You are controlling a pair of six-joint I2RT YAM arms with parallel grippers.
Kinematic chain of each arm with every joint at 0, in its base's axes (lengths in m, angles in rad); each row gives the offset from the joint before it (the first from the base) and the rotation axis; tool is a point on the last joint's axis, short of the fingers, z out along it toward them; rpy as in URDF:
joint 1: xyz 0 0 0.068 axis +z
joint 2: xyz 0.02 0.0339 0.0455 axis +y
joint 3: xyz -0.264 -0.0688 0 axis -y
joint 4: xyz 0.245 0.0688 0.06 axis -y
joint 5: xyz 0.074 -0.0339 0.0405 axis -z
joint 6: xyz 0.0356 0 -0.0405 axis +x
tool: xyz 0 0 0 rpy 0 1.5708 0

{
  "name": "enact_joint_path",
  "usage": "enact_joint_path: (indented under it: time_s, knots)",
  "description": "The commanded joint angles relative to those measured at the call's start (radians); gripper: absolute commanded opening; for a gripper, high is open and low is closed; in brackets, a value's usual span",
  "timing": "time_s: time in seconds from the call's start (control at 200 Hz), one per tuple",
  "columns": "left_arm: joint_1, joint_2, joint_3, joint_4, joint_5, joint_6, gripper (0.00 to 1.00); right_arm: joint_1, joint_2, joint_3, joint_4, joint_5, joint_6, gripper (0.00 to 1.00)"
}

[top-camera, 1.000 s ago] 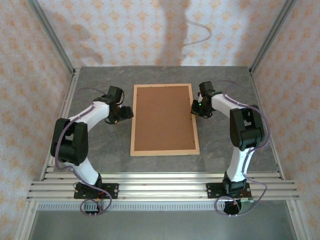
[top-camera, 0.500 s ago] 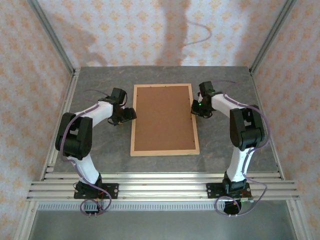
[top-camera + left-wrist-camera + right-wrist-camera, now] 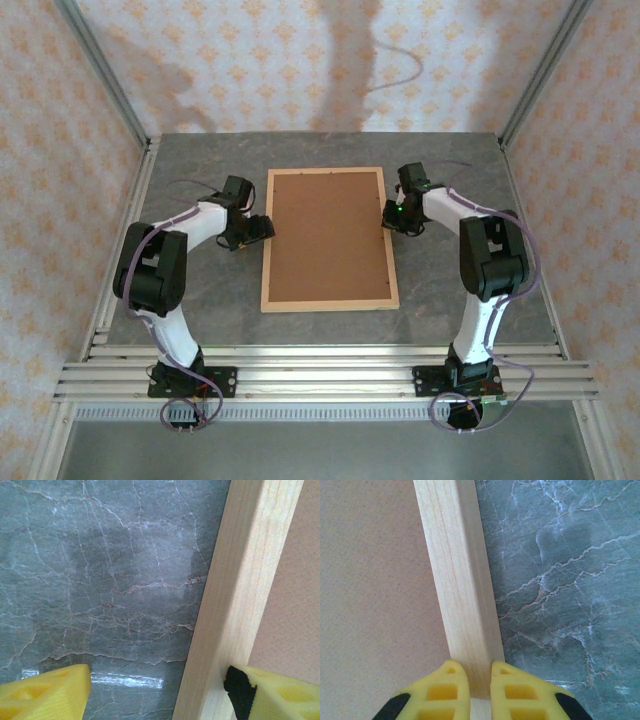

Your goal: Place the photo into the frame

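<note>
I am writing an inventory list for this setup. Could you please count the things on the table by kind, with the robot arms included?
Wooden frame: 1
Brown backing board: 1
Robot arms: 2 (left arm, right arm)
Total: 4

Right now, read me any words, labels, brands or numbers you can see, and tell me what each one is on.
None can be read.
The frame: bare light wood, no label.
The backing board: plain brown, no print.
The wallpaper: repeating ornament, no letters.
The green light beside the frame: a glow, no sign.
</note>
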Motion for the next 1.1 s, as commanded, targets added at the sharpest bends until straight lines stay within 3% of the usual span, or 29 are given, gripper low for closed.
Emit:
enact_joint_path:
  time_s: [0.0, 1.096]
  knots:
    - [-0.030, 0.054, 0.029, 0.018, -0.005, 0.021, 0.75, 0.011, 0.002, -0.029, -0.091, 0.037, 0.018, 0.11]
    - [-0.149, 0.231, 0.077, -0.154, -0.021, 0.055, 0.73, 0.041, 0.045, 0.009, -0.107, 0.029, 0.002, 0.11]
